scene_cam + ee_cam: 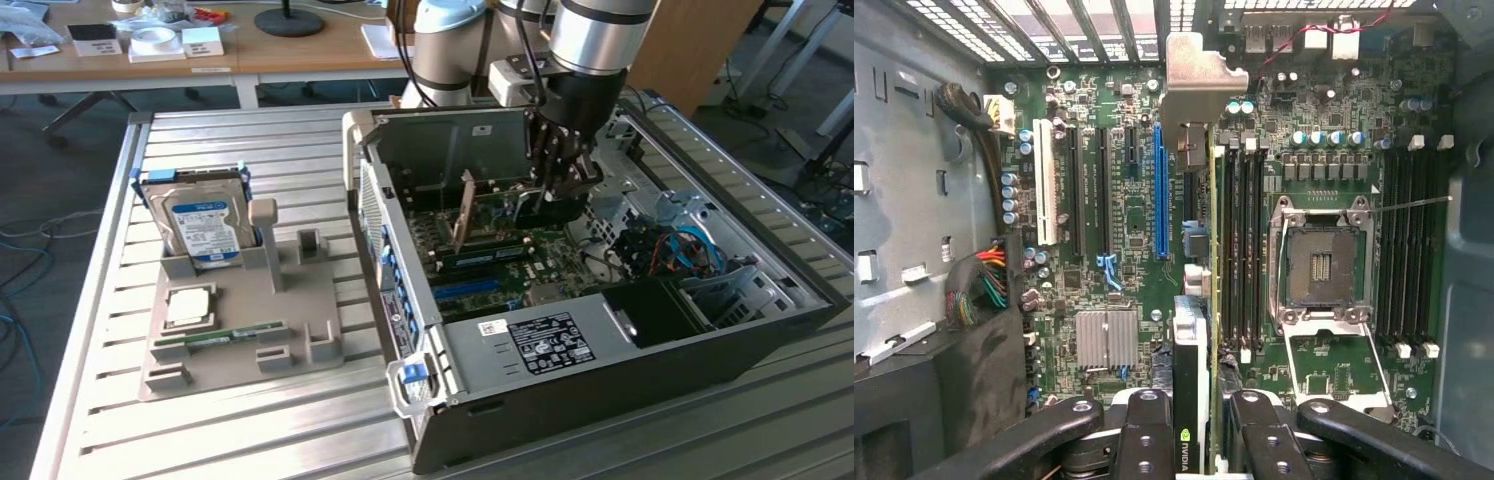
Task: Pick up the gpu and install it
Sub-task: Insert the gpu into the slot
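Install step in hand, I judge: fingers point(1144, 430) clamped on the gpu point(1199, 90), held edge-down over the motherboard point(1334, 130) inside the open case point(587, 390), at 3 o'clock of the parts holder point(227, 330) in the exterior view. Seating calls for squaring its edge to a slot. Room is tight: blue slot point(1159, 190) and memory slots point(1239, 250) flank it closely.

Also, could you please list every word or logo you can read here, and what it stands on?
"NVIDIA": on the thin dark gpu card with a silver bracket.
Blue-and-white label on the silver hard drive: too small to read.
Black label on the grey metal computer case: too small.
Green motherboard, white print: too small.
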`<state>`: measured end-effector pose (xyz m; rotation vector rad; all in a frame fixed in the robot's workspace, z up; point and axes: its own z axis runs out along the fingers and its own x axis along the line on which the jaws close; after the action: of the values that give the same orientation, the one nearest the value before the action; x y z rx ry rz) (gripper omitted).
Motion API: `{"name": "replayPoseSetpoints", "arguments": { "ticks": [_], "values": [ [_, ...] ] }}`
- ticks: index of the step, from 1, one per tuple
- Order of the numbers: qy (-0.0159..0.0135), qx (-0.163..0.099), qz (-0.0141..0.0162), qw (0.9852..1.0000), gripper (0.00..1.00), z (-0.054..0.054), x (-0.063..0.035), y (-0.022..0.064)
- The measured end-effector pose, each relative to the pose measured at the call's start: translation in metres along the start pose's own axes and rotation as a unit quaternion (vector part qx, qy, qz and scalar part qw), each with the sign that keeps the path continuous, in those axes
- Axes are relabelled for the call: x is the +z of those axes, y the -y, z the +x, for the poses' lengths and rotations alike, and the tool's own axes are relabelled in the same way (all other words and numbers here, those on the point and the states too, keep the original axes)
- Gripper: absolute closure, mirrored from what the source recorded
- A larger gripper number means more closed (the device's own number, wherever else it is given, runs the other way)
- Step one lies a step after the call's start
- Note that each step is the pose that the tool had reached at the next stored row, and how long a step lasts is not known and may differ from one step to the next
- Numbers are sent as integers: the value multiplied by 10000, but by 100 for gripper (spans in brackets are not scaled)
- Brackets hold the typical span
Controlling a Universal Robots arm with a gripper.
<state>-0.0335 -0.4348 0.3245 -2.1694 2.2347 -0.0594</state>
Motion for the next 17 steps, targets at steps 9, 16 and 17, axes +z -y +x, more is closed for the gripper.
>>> {"name": "replayPoseSetpoints", "arguments": {
  "ticks": [9, 16, 17],
  "values": [
    [34, 1, -49, 10000, 73, 8, 0, 0],
    [36, 2, -98, 9999, 73, 38, 2, 1],
    [36, 3, -103, 9999, 73, 45, 3, 1]
  ]
}}
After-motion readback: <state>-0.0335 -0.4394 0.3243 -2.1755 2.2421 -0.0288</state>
